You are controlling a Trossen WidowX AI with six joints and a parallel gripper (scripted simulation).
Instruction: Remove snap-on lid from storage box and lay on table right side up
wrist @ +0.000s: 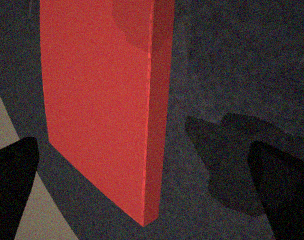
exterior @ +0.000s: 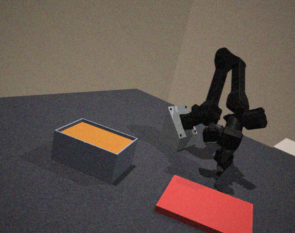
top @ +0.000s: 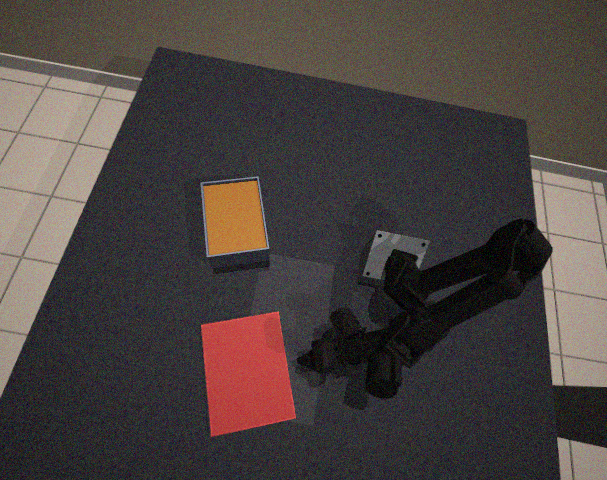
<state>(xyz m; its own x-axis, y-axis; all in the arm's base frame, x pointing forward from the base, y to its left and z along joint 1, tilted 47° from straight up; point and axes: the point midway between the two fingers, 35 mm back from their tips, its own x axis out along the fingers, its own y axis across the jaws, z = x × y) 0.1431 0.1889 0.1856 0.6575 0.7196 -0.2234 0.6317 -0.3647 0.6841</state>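
Note:
The storage box point(top: 241, 260) point(exterior: 84, 155) stands upright and open-topped, with an orange surface point(top: 234, 217) point(exterior: 97, 138) inside its pale rim. The red lid point(top: 246, 377) point(exterior: 207, 203) point(wrist: 97, 100) lies flat on the table, apart from the box, with its smooth broad face up and a short side wall below. My gripper point(top: 302, 361) point(exterior: 218, 173) point(wrist: 145, 151) is open and empty, beside the lid's long edge nearest the arm and low over the table. In the wrist view the fingers stand wide apart, with the lid seen beyond and between them.
The arm's grey base plate point(top: 381, 253) point(exterior: 176, 120) is on the arm's side of the table point(top: 293, 129) point(exterior: 29, 200), to the right of the box. The arm's links arch over from it. A paler patch shows on the table between the box and the lid's side.

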